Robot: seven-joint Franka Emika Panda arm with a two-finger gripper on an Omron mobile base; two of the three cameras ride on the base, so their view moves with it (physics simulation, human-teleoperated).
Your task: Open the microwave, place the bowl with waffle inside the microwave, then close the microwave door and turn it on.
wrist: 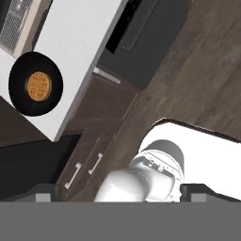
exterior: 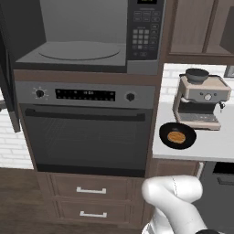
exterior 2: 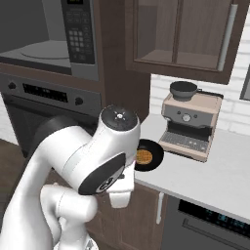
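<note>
Dark finger tips of the claw [wrist: 120, 192]: spread wide, holding nothing, pointed down over floor and drawers.
Bowl with waffle [exterior: 178, 135]: black, shallow, on the white counter [exterior: 215, 146] at its left edge, just in front of the coffee machine [exterior: 201, 101]; well apart from the claw.
Microwave [exterior: 87, 34]: above the oven [exterior: 87, 132], cavity exposed, turntable bare.
Microwave door [exterior: 8, 82]: swung open at far left.
Status, as judged: opening done; carrying the bowl in, closing and starting remain.
</note>
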